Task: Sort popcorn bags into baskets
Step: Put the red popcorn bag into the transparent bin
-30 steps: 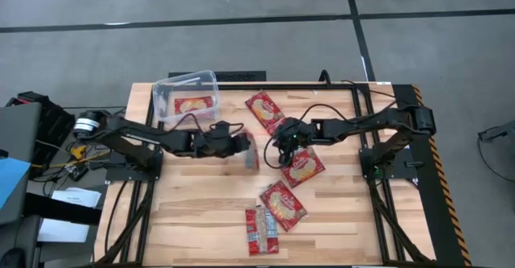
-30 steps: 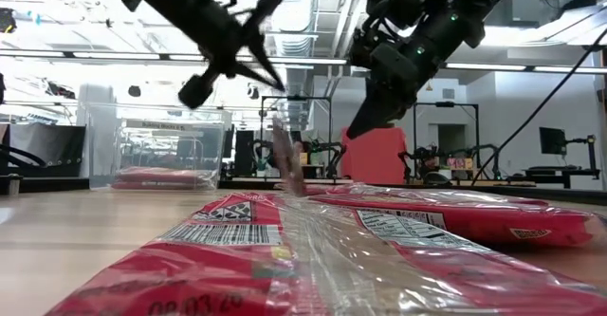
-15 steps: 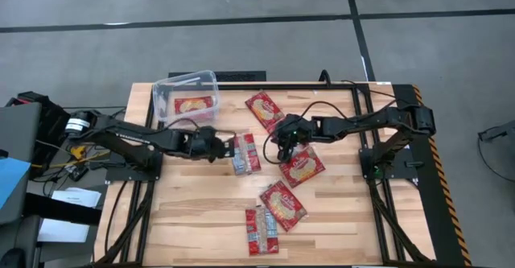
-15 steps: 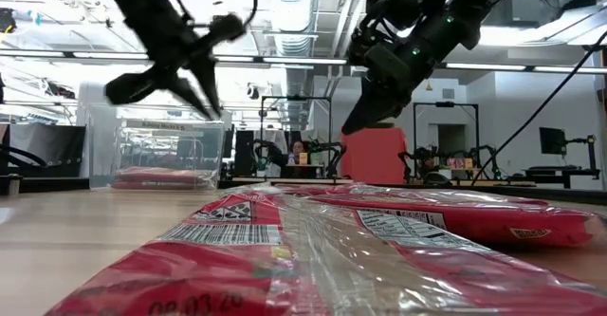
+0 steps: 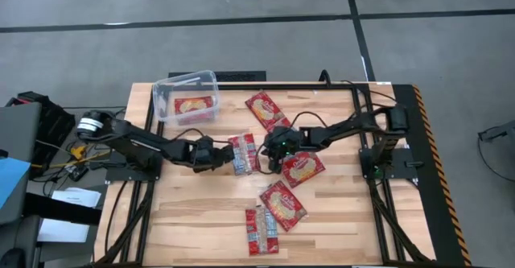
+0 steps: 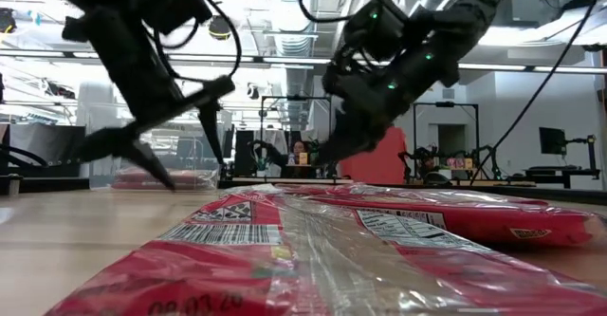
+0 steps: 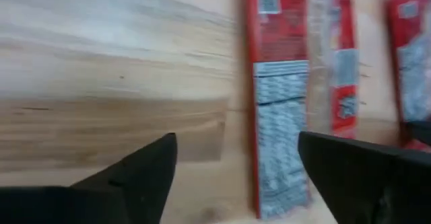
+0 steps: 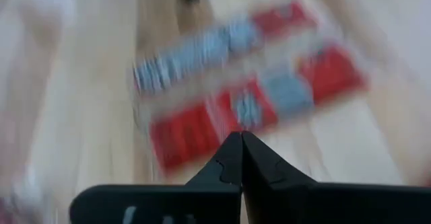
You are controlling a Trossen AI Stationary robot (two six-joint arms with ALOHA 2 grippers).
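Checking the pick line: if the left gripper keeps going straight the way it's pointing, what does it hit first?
Most likely the popcorn bag lying printed-back-up just ahead; the left gripper is open, with the bag slightly off-centre toward one finger.

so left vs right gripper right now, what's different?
Left gripper has its fingers spread wide, empty, beside the face-down bag. Right gripper is shut, holding nothing, on that bag's other side. In the low view the left fingers splay apart; the right's come to one point. Both sit low at mid-table, flanking the same bag.
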